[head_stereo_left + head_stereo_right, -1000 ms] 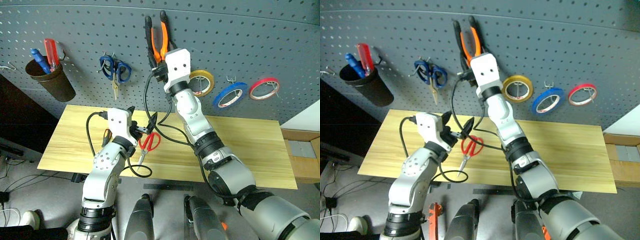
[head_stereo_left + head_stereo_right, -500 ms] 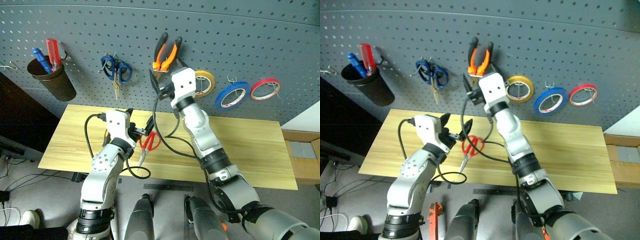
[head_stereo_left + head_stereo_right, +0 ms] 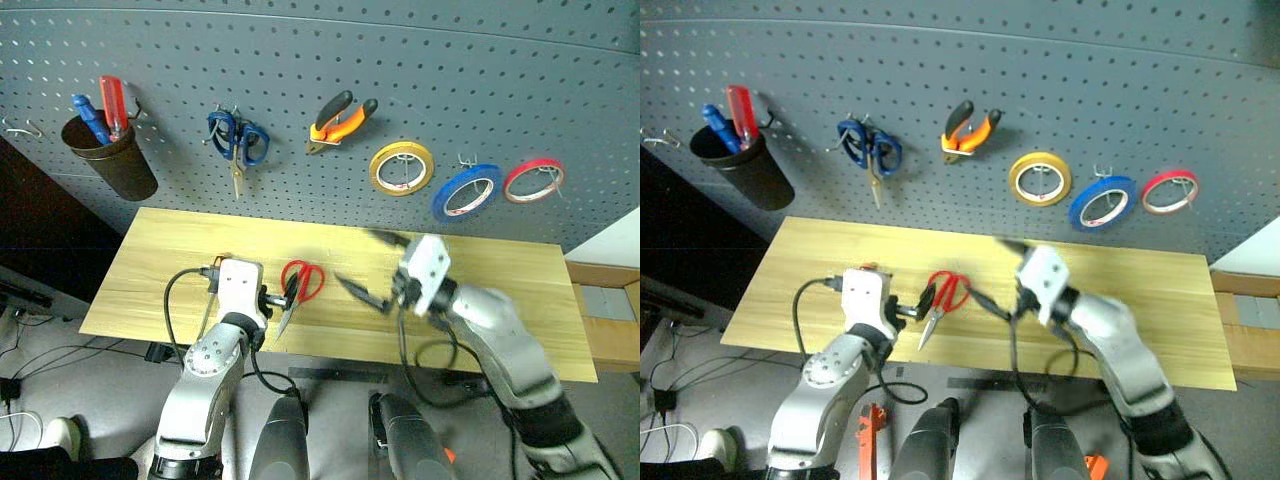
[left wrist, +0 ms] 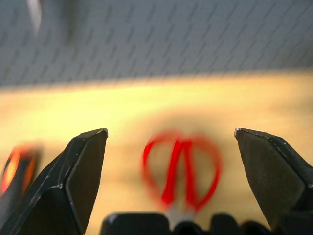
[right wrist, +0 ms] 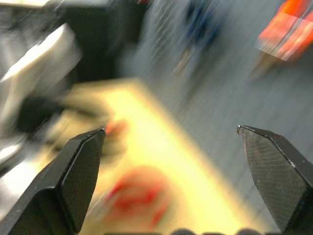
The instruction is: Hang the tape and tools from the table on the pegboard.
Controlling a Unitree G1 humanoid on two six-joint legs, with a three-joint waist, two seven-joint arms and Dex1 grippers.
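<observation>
The pliers (image 3: 338, 118) hang on the pegboard (image 3: 500, 80), with the blue tape (image 3: 466, 191) on a hook to their right. Red-handled scissors (image 3: 300, 284) lie on the table (image 3: 150, 270), handles toward the pegboard. My left gripper (image 3: 278, 300) is open and low over the table, just short of the scissors (image 4: 182, 166), which lie ahead between its fingers. My right gripper (image 3: 370, 265) is open and empty, hovering to the right of the scissors. An orange-and-black handle (image 4: 15, 169), apparently the screwdriver, lies beside my left wrist, mostly hidden.
On the pegboard hang a dark cup (image 3: 110, 160) with a blue and a red screwdriver, blue-handled scissors (image 3: 238, 140), a yellow tape roll (image 3: 401, 167) and a red tape roll (image 3: 532, 179). Cardboard boxes (image 3: 605, 310) stand past the table's right end.
My right gripper opened, left the pliers hanging on the pegboard and dropped back down over the table. My left gripper sank toward the red scissors.
</observation>
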